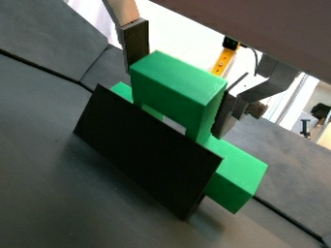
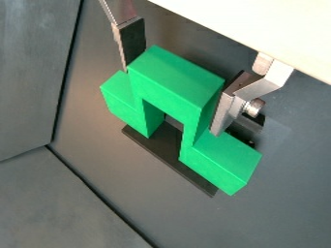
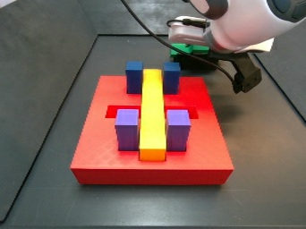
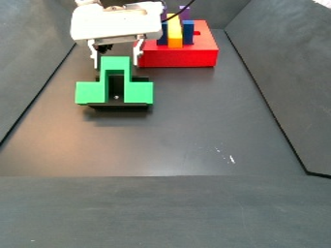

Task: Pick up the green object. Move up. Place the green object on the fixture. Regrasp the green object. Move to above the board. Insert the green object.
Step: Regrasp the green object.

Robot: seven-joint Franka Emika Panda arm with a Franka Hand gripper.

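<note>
The green object (image 1: 175, 89) (image 2: 165, 92) rests on the fixture (image 1: 139, 160) (image 2: 158, 147), its raised centre arch up and its side arms low. My gripper (image 1: 181, 79) (image 2: 177, 85) straddles that arch. The fingers (image 1: 135, 44) (image 2: 227, 108) stand close on either side, with a small gap visible in a side view, where the gripper (image 4: 115, 52) hangs over the green object (image 4: 114, 87). The gripper looks open. The board (image 3: 102, 154) (image 4: 196, 58) lies apart from the green object (image 3: 180, 51), which the robot's hand partly hides in the other side view.
On the board stand a long yellow bar (image 3: 152, 112), two blue blocks (image 3: 135, 75) and two purple blocks (image 3: 127, 130). Raised dark walls edge the floor (image 4: 195, 126). A cable (image 3: 149, 27) trails behind the arm.
</note>
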